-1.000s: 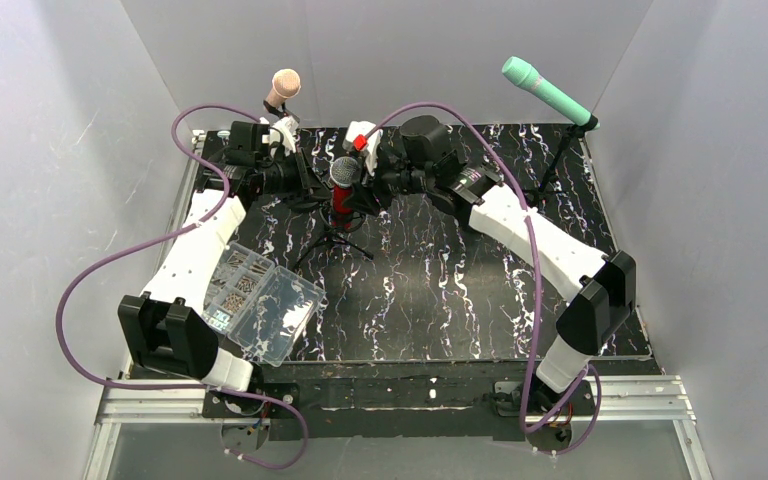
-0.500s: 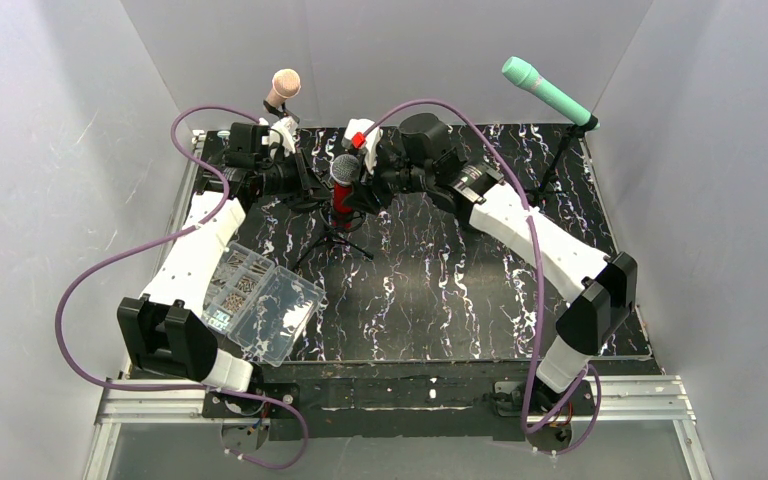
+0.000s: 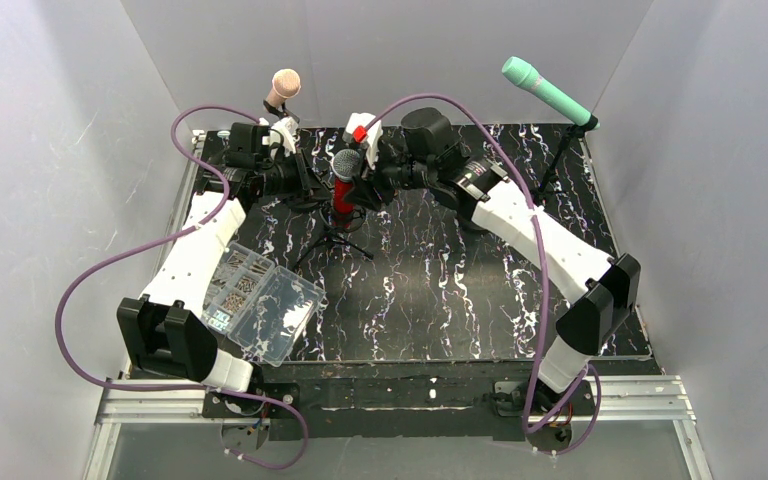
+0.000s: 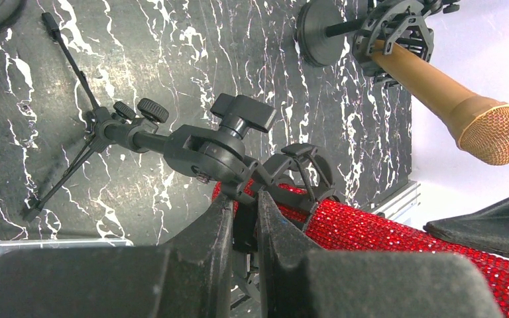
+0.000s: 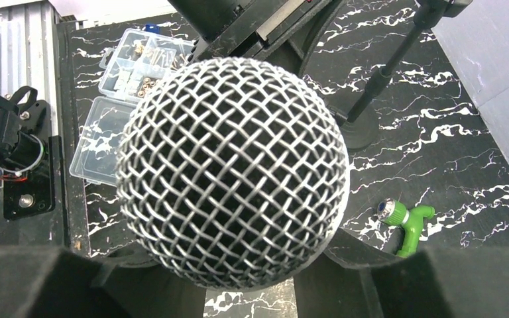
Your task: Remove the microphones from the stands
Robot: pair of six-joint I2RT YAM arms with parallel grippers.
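The black, white-veined tabletop (image 3: 440, 290) carries everything. The left arm (image 3: 195, 255) and the right arm (image 3: 550, 245) both reach to its far middle and meet there from opposite sides. Beside the left arm lies a clear parts box (image 3: 260, 300), well apart from the work. At the far right a teal microphone (image 3: 545, 90) sits tilted on its own stand, away from both arms. At the far left a tan microphone (image 3: 283, 88) stands very near the left wrist. The red microphone (image 3: 343, 190) is in the clip of the tripod stand (image 3: 335, 235), between the two arms, its mesh head upward. The left fingers (image 4: 205, 245) are pressed narrow on the black clip mount under the red body. The right fingers (image 5: 40, 285) are closed around the red microphone just below its head. A small green piece (image 5: 404, 222) lies on the tabletop near a round stand base.
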